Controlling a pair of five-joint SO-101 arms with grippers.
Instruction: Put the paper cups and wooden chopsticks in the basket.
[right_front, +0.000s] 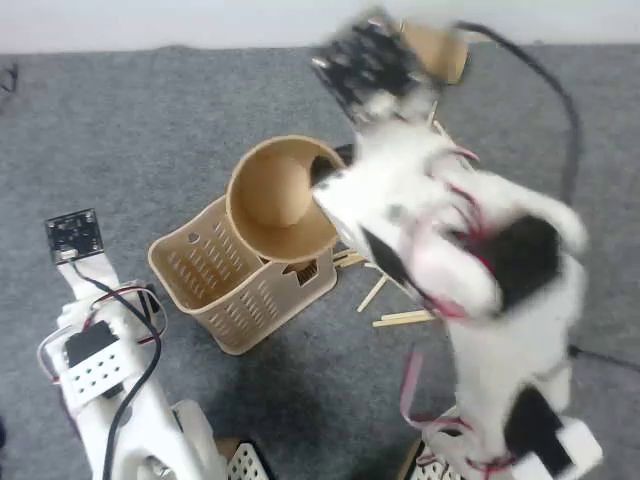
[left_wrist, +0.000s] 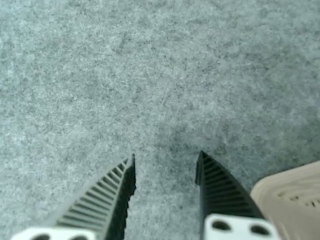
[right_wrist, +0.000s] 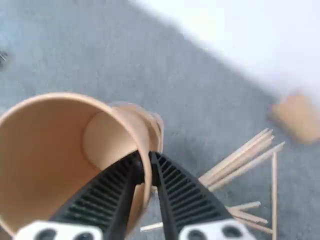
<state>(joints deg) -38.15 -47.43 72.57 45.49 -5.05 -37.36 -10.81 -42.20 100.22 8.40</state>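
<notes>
Jaws of the left gripper (left_wrist: 166, 156), near left, stand apart over grey carpet (left_wrist: 150, 75) beside the basket (right_front: 215, 285). The right gripper (right_wrist: 146, 156) clamps the rim of a paper cup (right_front: 275, 195) tilted over the basket. Wooden chopsticks (right_front: 405, 318) lie right of it; another cup (right_front: 440, 52) sits far back.

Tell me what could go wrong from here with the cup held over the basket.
1. The right claw pinches only the rim of the paper cup, which is tilted on its side; it may slip out early.
2. The cup sits above one end of the basket, so on release it might catch the wall and tumble out.
3. Loose chopsticks lie beside the basket; the claw could scatter them.
</notes>
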